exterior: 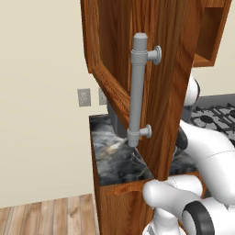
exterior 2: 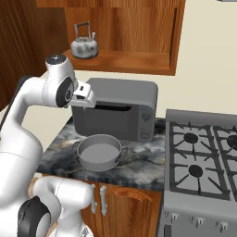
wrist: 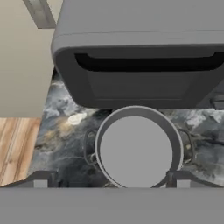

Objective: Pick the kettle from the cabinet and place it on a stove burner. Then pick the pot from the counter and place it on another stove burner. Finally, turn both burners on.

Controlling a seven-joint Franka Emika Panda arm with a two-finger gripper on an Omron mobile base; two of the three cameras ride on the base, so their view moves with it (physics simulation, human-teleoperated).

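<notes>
Grey pot (wrist: 135, 151) below wide-open gripper (wrist: 109, 178) (seemingly untouched).

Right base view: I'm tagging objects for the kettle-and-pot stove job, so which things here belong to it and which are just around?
Job:
kettle
cabinet
pot
counter
burners

Just around:
microwave
lower door handles

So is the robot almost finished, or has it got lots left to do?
Lots left. Done: the cabinet door is swung open, so the kettle shows on its shelf. In hand: nothing; the open gripper hangs over the pot, which sits on the counter before the microwave. Left: move kettle and pot onto the bare stove burners, then turn both on.
</notes>
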